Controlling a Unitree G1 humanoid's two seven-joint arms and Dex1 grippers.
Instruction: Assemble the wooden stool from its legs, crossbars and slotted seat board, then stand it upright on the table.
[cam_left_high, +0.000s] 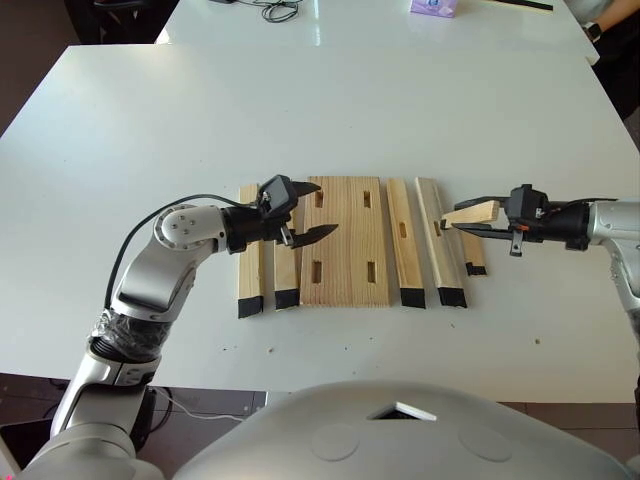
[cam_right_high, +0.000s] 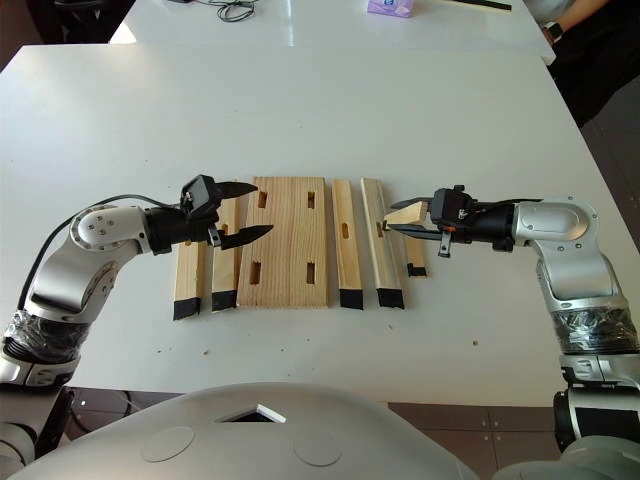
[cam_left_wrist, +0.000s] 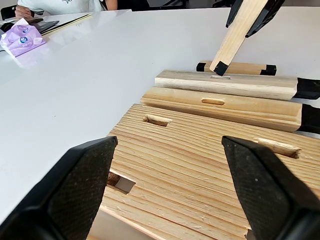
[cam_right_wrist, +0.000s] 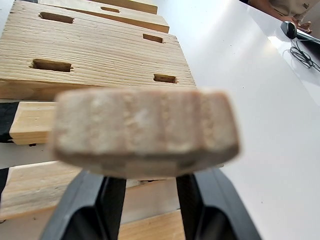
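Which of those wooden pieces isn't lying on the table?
The short crossbar pinched in the right gripper, tilted over the rightmost leg; every other piece lies flat on the table.

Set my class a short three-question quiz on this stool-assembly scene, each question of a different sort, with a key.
1. True or false: the left gripper is shut.
2. What does the right gripper hold? A) a crossbar; B) a screwdriver; C) nothing.
3. Fill the gap: the seat board shows ___ slots.

Key: 1 false, its fingers stand apart and hold nothing; 2 A; 3 four.
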